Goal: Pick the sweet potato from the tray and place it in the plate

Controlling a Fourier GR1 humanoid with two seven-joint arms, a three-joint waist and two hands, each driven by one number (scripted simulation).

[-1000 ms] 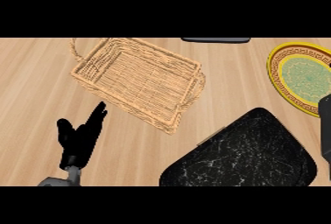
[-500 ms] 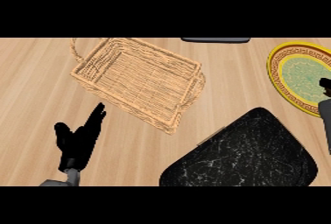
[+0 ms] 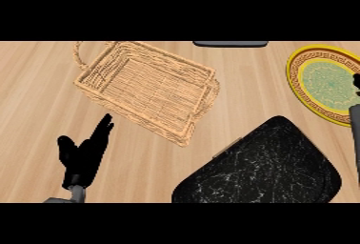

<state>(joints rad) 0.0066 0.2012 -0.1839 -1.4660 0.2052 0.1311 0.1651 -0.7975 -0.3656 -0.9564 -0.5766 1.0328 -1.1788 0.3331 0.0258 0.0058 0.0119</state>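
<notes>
Resting left hand point(image 3: 83, 155), fingers point(image 3: 104, 127) near tray point(image 3: 144, 86).

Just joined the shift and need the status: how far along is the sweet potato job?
The wicker tray holds no sweet potato, so the pick looks done. The right hand shows only at the plate's right edge; whether it holds the potato cannot be seen. None lies on the visible plate. The left hand rests open.

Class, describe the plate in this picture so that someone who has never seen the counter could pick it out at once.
Start from the wooden counter and follow it to its right edge, past the wicker tray and above the black marbled tray. There lies the plate: the only round thing, yellow-rimmed with a patterned border and pale green centre.
</notes>
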